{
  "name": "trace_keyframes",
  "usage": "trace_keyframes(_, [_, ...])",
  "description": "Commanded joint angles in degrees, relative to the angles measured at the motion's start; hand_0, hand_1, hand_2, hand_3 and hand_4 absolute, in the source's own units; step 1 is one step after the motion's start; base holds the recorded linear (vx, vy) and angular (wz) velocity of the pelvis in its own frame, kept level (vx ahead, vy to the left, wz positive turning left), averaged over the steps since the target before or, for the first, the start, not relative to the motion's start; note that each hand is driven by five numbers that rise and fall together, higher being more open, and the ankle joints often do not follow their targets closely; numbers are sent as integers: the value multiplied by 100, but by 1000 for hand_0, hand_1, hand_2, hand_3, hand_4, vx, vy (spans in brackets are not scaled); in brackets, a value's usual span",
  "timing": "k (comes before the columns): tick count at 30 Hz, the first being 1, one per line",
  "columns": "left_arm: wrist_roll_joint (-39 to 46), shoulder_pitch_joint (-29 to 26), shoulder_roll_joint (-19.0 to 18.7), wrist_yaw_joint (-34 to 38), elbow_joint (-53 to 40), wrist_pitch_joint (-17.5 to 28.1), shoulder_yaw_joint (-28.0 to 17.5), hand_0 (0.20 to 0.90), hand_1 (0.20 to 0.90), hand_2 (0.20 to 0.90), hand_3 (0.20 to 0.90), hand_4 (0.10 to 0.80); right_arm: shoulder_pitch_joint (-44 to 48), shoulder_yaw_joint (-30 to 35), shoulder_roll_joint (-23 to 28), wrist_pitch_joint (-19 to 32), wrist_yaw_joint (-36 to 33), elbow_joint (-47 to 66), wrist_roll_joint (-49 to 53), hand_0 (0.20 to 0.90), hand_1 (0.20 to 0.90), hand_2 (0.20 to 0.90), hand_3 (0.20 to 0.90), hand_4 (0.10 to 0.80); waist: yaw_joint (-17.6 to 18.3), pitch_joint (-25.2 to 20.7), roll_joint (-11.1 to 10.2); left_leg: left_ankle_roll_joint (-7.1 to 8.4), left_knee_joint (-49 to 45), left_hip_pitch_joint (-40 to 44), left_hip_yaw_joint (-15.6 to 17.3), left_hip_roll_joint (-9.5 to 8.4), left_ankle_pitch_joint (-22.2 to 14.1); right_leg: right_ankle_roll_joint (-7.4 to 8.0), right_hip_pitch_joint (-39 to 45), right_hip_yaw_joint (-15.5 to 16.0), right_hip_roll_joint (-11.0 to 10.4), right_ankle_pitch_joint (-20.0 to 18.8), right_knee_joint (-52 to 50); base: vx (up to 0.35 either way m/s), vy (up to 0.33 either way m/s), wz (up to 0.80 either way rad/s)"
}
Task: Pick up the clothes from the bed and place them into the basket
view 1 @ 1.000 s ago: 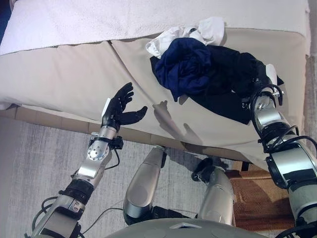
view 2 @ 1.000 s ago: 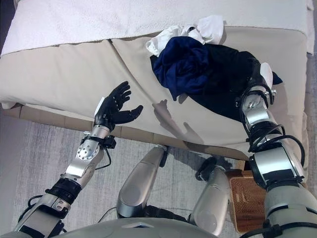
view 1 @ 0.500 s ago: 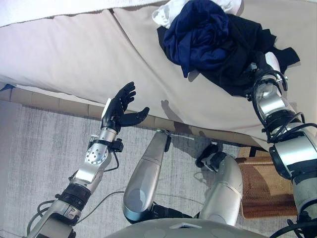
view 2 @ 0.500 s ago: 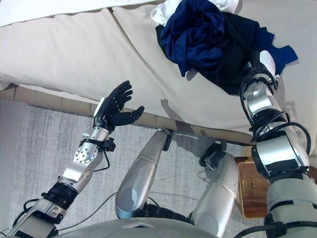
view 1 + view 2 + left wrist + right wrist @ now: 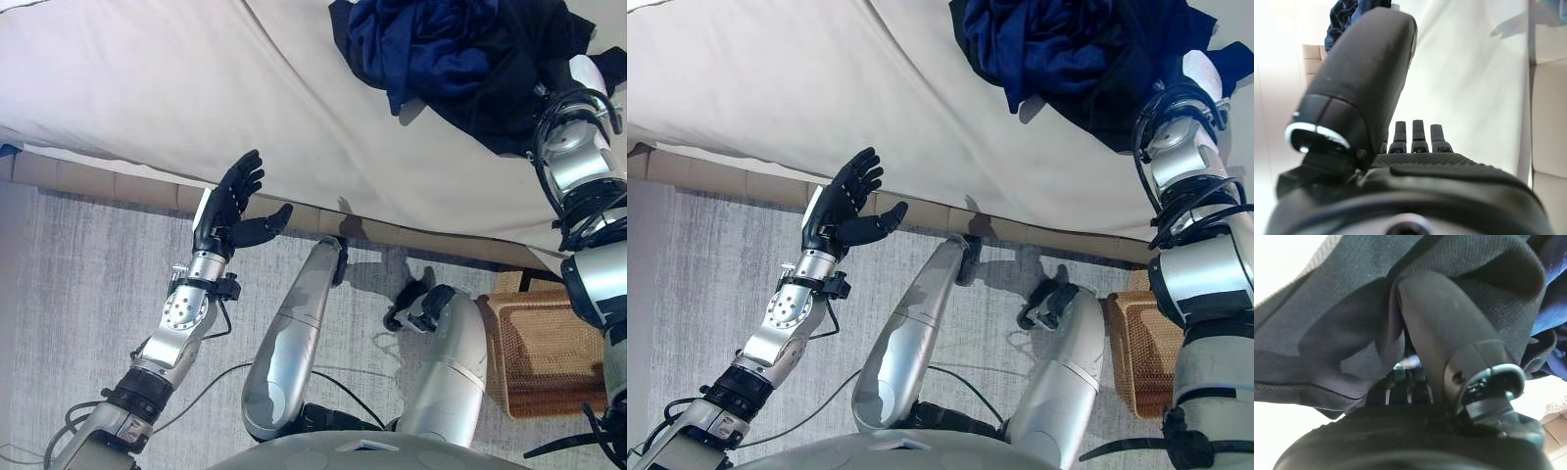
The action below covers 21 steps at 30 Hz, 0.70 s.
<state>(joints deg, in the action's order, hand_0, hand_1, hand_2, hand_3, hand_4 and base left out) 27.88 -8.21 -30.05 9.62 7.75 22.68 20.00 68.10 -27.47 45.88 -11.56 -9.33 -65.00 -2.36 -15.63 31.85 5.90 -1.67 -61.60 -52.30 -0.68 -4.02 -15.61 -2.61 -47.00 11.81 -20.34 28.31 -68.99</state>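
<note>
A bundle of navy clothes lies on a black garment at the far right of the beige bed. My right hand is buried in this pile from its right side. In the right wrist view its thumb presses into bunched black cloth that folds over the fingers. My left hand is open with fingers spread, held in the air over the bed's near edge and holding nothing. Its straight fingers show in the left wrist view.
A brown wicker basket stands on the floor at the lower right, below the bed's edge. A grey rug covers the floor in front of the bed.
The whole picture has shifted, so the camera moved: bed and clothes sit higher and the white garment has left view. My right hand stays in the pile. The left hand is still open.
</note>
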Motion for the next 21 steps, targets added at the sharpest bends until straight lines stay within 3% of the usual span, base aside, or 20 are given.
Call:
trace_keyframes(1, [150, -29, -70, -42, -705, 660, -351, 900, 900, 900, 900, 800, -345, -186, -11, -51, 107, -91, -32, 300, 300, 300, 200, 100, -20, -205, 63, -161, 26, 685, 72, 96, -515, 66, 412, 281, 147, -611, 399, 0, 0, 0])
trace_keyframes(11, [97, -104, -94, 98, -616, 552, -351, 900, 900, 900, 900, 800, -524, 106, 79, 187, -455, 196, -49, 300, 300, 300, 200, 100, 82, -238, -140, -46, 1109, 1991, 204, 361, -282, 217, 1657, 375, 130, -920, 1306, 3, 6, -10])
trace_keyframes(16, [29, -174, -17, 206, -532, 334, -328, 900, 900, 900, 900, 800, -750, 308, 180, 249, -701, 658, -58, 300, 300, 300, 200, 100, 214, -617, -350, 40, 1847, 2801, 277, 522, -138, 282, 2514, 435, 186, -1113, 2080, 38, 9, -12])
trace_keyframes(17, [14, -196, -6, 212, -517, 305, -318, 900, 900, 900, 900, 800, -775, 343, 209, 275, -759, 741, -40, 300, 300, 300, 200, 100, 243, -697, -381, 27, 2073, 2887, 300, 540, 57, 232, 2628, 503, 195, -1283, 2320, 15, 19, -24])
trace_keyframes(21, [-19, -305, 55, 314, -407, 107, -242, 900, 900, 900, 900, 800, -810, 418, 414, 309, -871, 1093, 46, 300, 300, 300, 200, 100, 366, -1123, -518, 132, 2850, 3600, 341, 651, 270, 273, 3421, 571, 361, -1495, 3244, 75, 8, -13])
